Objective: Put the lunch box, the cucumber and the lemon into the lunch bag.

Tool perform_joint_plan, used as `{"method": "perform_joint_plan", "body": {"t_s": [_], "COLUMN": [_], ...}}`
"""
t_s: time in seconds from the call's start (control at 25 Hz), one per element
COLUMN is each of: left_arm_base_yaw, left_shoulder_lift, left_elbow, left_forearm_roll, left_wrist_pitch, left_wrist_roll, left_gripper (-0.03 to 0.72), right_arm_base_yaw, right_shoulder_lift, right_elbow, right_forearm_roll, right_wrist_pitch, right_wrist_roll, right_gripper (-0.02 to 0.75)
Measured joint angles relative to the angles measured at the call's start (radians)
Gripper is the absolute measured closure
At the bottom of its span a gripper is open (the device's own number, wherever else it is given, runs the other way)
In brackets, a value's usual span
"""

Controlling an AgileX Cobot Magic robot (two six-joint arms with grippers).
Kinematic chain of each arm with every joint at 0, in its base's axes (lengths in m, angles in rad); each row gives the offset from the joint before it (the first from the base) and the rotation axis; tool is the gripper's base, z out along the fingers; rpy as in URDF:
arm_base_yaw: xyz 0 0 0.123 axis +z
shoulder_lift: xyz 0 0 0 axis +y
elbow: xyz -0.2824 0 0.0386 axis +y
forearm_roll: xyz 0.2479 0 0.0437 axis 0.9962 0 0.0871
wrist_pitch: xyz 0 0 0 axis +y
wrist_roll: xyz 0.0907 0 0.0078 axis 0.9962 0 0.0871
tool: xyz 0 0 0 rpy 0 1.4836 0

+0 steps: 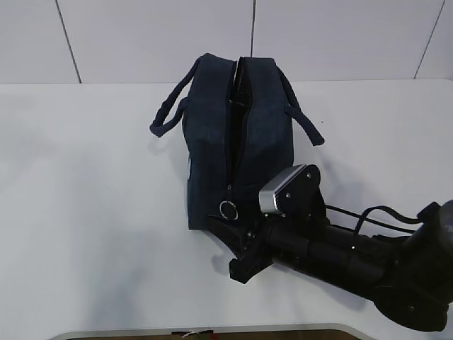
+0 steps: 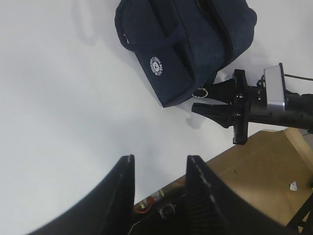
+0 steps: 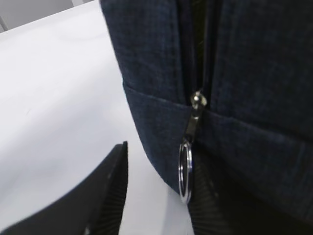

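Lunch bag (image 1: 237, 134) sits mid-table (image 1: 85, 212), top zipper parted along most of its length, slider and ring pull (image 1: 227, 210) down at the near end; lunch box, cucumber and lemon not visible anywhere, possibly already inside. Right gripper (image 1: 228, 241) sits at the bag's near end, jaws partly open with the ring between them, nothing clamped; left gripper (image 2: 159, 171) hangs well off the bag's logo (image 2: 156, 65) side, half open, empty. Step looks like zipper work; next: close on the ring squarely.
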Motion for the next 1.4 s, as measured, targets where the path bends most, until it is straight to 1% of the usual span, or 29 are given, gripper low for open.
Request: {"method": "perform_joint_plan", "body": {"t_s": [0.08,0.24,0.48,0.72,0.96,1.12,1.4], "left_arm_base_yaw": [0.0,0.0,0.0,0.0,0.0,0.0,0.0], "left_shoulder_lift": [0.0,0.0,0.0,0.0,0.0,0.0,0.0], "left_elbow": [0.0,0.0,0.0,0.0,0.0,0.0,0.0], "left_forearm_roll": [0.0,0.0,-0.002,-0.004,-0.004,-0.004,-0.005], "left_wrist_pitch": [0.0,0.0,0.0,0.0,0.0,0.0,0.0], "left_wrist_roll": [0.0,0.0,0.0,0.0,0.0,0.0,0.0], "left_gripper": [0.437,0.437,0.437,0.437,0.437,0.441,0.443], "right_arm_base_yaw": [0.0,0.0,0.0,0.0,0.0,0.0,0.0], "right_shoulder_lift": [0.001,0.002,0.005,0.007,0.007,0.007,-0.011], "right_elbow": [0.0,0.0,0.0,0.0,0.0,0.0,0.004], "right_forearm_roll": [0.002,0.009,0.028,0.041,0.046,0.048,0.05], "right_wrist_pitch": [0.0,-0.002,-0.002,0.003,0.003,0.008,0.055], "right_wrist_roll": [0.0,0.0,0.0,0.0,0.0,0.014,0.072], "right_gripper": [0.432,0.483,0.498,0.556,0.642,0.731,0.733]}}
